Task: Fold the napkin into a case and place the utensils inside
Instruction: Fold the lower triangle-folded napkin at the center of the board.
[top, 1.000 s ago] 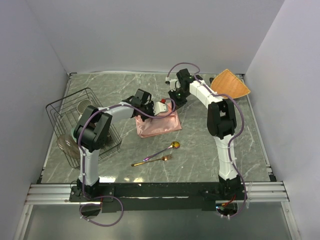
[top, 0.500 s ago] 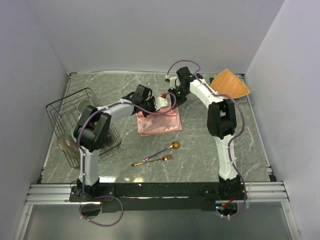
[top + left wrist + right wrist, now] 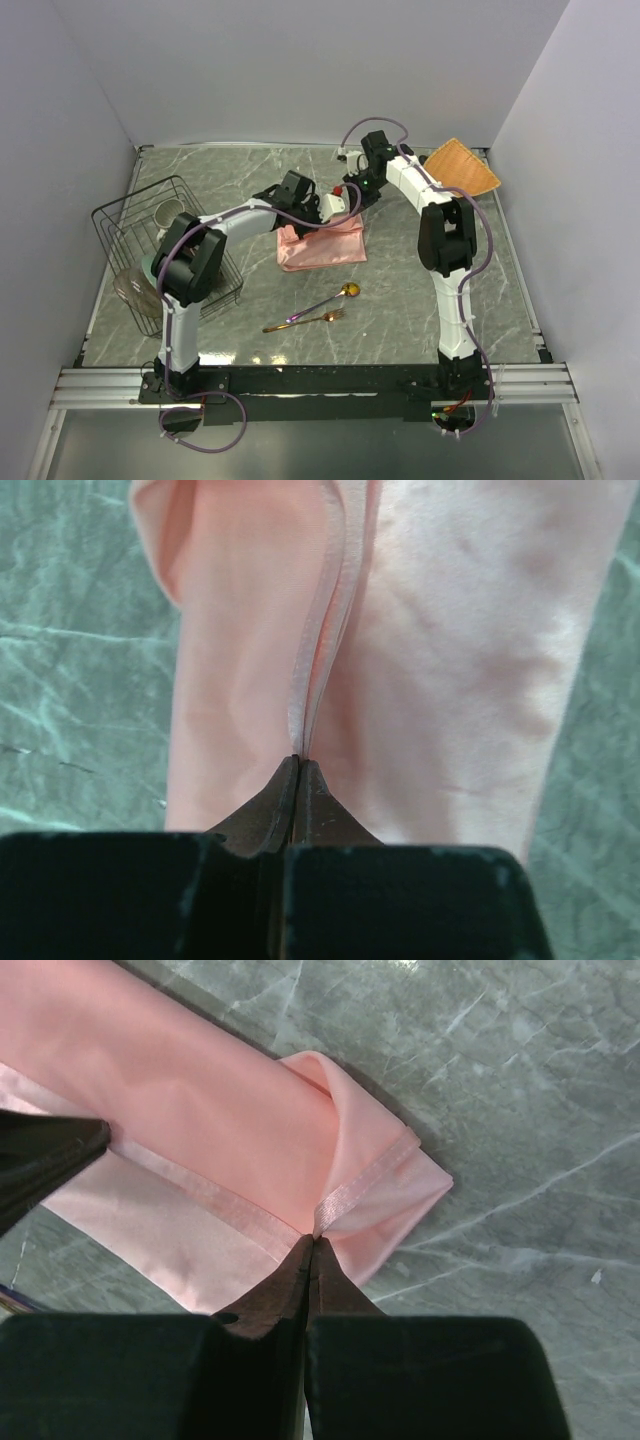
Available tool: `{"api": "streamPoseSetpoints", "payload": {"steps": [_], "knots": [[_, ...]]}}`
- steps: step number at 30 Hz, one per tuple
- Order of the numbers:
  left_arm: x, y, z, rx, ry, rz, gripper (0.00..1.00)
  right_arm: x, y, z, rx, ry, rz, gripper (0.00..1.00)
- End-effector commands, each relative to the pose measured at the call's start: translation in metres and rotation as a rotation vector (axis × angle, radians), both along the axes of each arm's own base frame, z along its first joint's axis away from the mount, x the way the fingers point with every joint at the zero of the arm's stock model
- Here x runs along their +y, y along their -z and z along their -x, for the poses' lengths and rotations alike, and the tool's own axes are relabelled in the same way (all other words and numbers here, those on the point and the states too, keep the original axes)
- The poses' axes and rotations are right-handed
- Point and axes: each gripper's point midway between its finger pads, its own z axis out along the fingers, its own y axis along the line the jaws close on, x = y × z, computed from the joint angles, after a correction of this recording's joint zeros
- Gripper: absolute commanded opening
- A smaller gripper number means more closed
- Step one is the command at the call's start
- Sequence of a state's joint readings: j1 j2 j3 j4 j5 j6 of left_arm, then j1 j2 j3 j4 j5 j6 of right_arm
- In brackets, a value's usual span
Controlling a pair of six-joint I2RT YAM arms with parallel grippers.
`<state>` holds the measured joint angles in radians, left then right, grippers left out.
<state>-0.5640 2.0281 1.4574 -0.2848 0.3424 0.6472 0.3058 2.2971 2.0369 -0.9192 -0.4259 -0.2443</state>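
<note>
The left gripper (image 3: 298, 768) was clenched on a hemmed edge of the napkin (image 3: 322, 245), and the right gripper (image 3: 312, 1246) pinched one hemmed corner. The partly folded cloth lay mid-table on grey-green marbled stone (image 3: 430, 290). The spoon (image 3: 326, 300) and fork (image 3: 305, 322) lay nearer the bases. Pale walls (image 3: 300, 70) enclosed three sides.

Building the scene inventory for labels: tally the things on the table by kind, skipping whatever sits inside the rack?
napkin: 1
spoon: 1
fork: 1
woven mat: 1
wire rack: 1
Total: 5
</note>
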Motion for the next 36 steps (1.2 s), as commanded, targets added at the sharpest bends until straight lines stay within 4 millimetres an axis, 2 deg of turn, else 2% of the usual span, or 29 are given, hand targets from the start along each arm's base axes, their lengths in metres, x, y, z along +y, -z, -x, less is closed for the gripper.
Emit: {"api": "streamPoseSetpoints", "payload": {"steps": [1,7,11,15,25,32,33,34,36], "knots": [[-0.008,0.005,0.009,0.041,-0.013,0.020,0.01,-0.002,-0.013,-0.001,-0.023,-0.021,0.003,0.00],[-0.004,0.019,0.009,0.061,-0.051,-0.003,0.01,-0.001,-0.013,0.014,0.039,-0.009,-0.009,0.00],[-0.002,0.028,0.015,0.099,-0.070,-0.005,0.01,-0.009,0.001,0.025,0.076,0.000,0.030,0.00],[-0.002,0.026,0.013,0.095,-0.078,-0.003,0.01,-0.018,0.013,0.028,0.084,0.010,0.080,0.00],[0.009,0.035,0.019,0.098,-0.085,-0.054,0.01,-0.020,0.032,0.045,0.167,0.047,0.091,0.00],[0.013,0.037,0.021,0.102,-0.095,-0.061,0.01,-0.009,0.020,0.046,0.175,0.053,0.023,0.00],[0.012,0.036,0.020,0.096,-0.091,-0.059,0.01,-0.008,0.018,0.045,0.173,0.053,0.015,0.02],[0.012,0.035,0.021,0.096,-0.090,-0.057,0.01,-0.007,0.016,0.043,0.167,0.056,0.009,0.13],[0.011,0.035,0.022,0.095,-0.080,-0.058,0.01,-0.006,0.008,0.036,0.157,0.078,-0.017,0.22]]}}
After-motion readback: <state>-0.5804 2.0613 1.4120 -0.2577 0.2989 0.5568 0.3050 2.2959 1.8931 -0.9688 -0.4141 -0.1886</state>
